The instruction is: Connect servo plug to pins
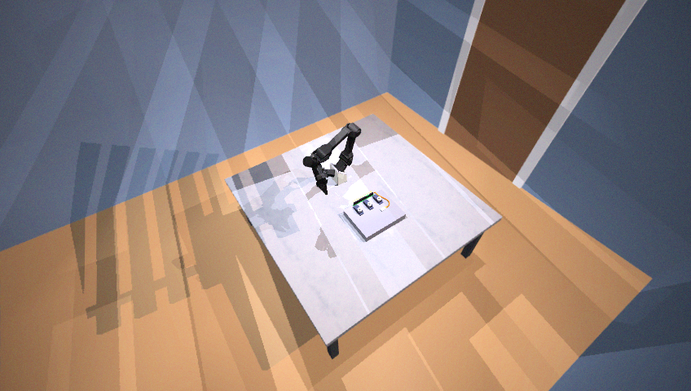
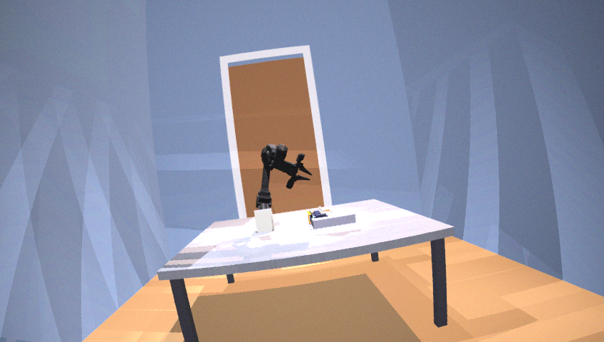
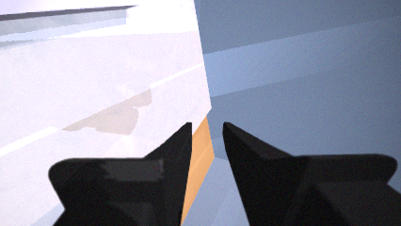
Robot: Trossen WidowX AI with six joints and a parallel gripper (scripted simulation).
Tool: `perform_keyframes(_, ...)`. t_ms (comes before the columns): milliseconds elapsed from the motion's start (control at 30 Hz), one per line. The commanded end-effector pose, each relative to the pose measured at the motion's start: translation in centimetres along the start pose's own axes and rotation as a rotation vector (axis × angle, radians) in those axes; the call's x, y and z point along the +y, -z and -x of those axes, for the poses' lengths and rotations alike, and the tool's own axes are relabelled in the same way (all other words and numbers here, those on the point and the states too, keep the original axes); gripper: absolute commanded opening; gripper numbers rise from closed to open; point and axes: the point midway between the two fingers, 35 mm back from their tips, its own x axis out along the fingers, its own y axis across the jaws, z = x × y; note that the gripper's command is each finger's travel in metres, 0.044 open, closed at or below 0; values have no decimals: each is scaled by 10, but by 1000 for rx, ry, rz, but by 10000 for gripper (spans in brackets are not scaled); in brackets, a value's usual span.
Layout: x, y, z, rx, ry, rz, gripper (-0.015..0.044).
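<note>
A pale grey block (image 1: 373,225) (image 2: 335,220) stands on the table. Dark blue servo-like parts (image 1: 368,204) sit on top of it, near a dark strip (image 1: 363,199) along one edge. An orange lead (image 1: 389,201) curves round to a small white piece, seemingly the plug (image 1: 383,208), lying on the block. The separate pins, coloured band and dot are too small to make out. My gripper (image 1: 326,193) (image 2: 310,177) (image 3: 207,127) is in the air off to the arm side of the block, well above the table. It is open, with a narrow gap and nothing between the fingertips.
A cream upright box (image 1: 341,177) (image 2: 263,220) stands on the table (image 1: 411,261) (image 2: 381,224) near the arm's base. A strip of the block's side (image 3: 61,13) shows at the wrist view's upper left. The table's edge runs down past the fingertips there.
</note>
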Motion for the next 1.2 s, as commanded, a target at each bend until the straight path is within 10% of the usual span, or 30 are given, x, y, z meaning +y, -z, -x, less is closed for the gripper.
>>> perform_keyframes(0,-3,-20,-11,31,-36,-9,115)
perform_keyframes(1167,-26,-194,-64,189,-2,-72,115)
